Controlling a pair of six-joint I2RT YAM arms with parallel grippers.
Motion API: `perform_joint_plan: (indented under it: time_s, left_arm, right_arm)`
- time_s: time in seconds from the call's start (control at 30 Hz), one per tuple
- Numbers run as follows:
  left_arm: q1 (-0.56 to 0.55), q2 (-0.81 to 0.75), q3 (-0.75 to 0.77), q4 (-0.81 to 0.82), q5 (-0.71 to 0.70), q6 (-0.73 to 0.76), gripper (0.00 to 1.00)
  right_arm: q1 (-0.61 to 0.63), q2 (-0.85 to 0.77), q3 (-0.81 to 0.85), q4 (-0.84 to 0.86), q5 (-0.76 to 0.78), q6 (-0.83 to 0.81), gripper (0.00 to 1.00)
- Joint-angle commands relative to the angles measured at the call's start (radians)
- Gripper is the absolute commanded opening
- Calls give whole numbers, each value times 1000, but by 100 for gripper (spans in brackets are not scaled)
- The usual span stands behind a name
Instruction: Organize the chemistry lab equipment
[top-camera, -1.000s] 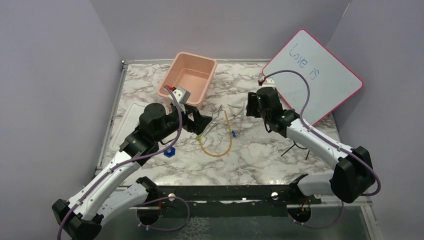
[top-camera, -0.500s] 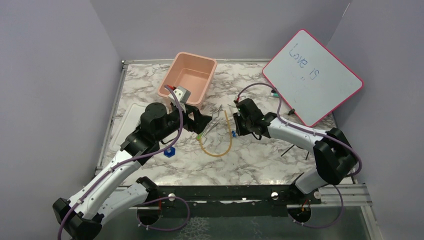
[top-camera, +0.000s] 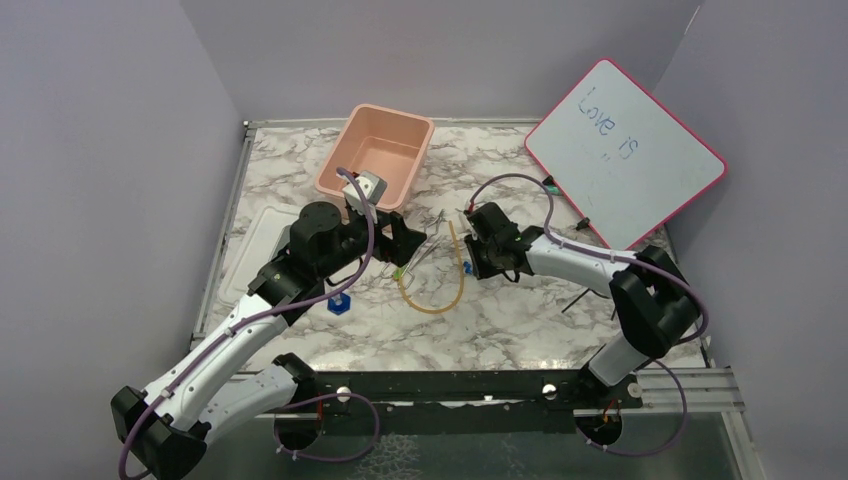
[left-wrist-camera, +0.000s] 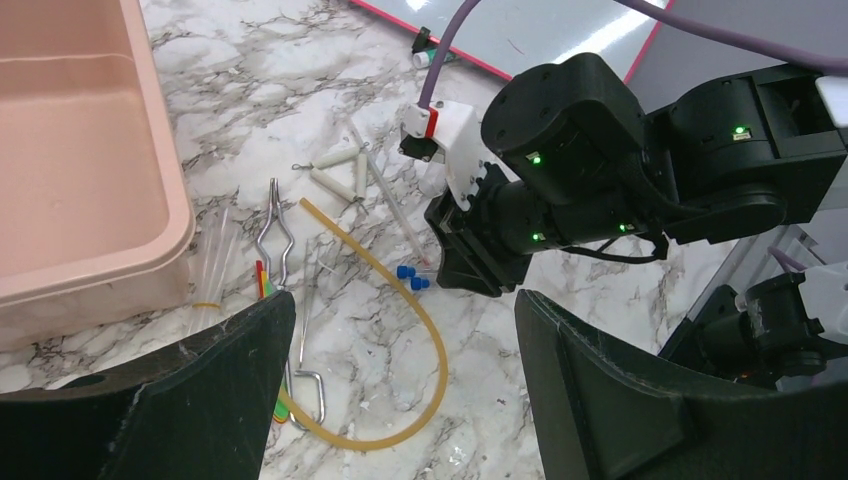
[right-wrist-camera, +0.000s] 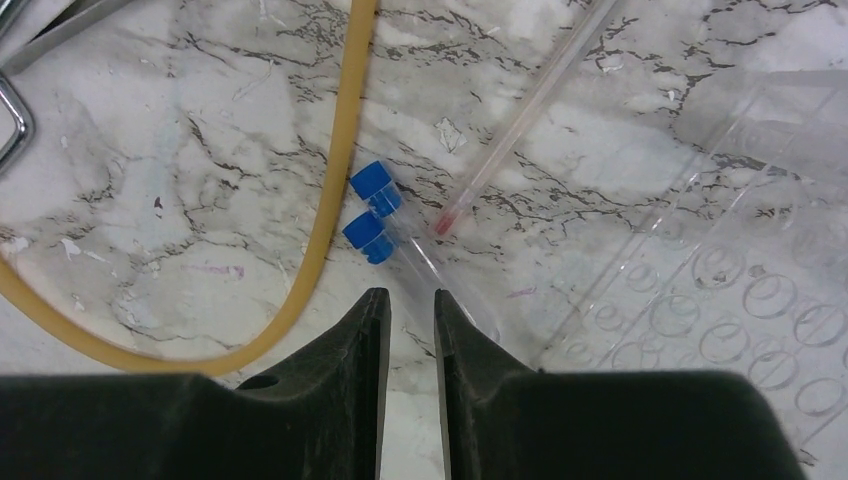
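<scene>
From above, the left gripper (top-camera: 408, 243) hangs over the middle of the table (top-camera: 520, 330). The right gripper (top-camera: 468, 262) is down at the surface beside the right arm of the amber rubber tube (top-camera: 436, 310), which lies in a U at mid-table. The pink tub (top-camera: 377, 152) stands near the far edge, and the whiteboard (top-camera: 625, 140) leans at the far right corner.

In the left wrist view, the left gripper's jaws stand wide apart with nothing between them. Beyond them the metal tongs (left-wrist-camera: 275, 195) lie close beside the tub. Two blue-capped vials (left-wrist-camera: 408, 277) lie just beside the tube, right at the right gripper's tips.

In the right wrist view, the right gripper's jaws are drawn in to a narrow slit at the clear bodies of the vials. Whether either vial is actually pinched cannot be told. A thin glass rod (right-wrist-camera: 529, 110) ends just beside the vials, and a clear plastic rack (right-wrist-camera: 730, 320) lies to the right.

The vials look light, hard, smooth and round, so they will likely roll or squirt out of a careless pinch. The best hold is across the clear body just behind the cap, with a gentle squeeze. The rod beside them looks fragile and should not be nudged. The tube is soft and floppy, so it is best taken at its bend.
</scene>
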Motion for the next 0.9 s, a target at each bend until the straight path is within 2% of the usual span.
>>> perform_joint_plan:
  time_s: [0.0, 0.53, 0.7, 0.87]
  left_arm:
    - [-2, -4, 6, 5, -7, -7, 83]
    - [-2, -5, 5, 5, -7, -8, 83]
    - [-2, -2, 6, 5, -7, -8, 83]
    - [-2, 3, 7, 5, -10, -8, 83]
  right_arm:
    - [10, 23, -9, -6, -30, -11, 24]
    - [26, 103, 3, 1, -34, -47, 31]
    - [34, 131, 14, 8, -40, -92, 30]
    - [38, 128, 28, 12, -27, -103, 21]
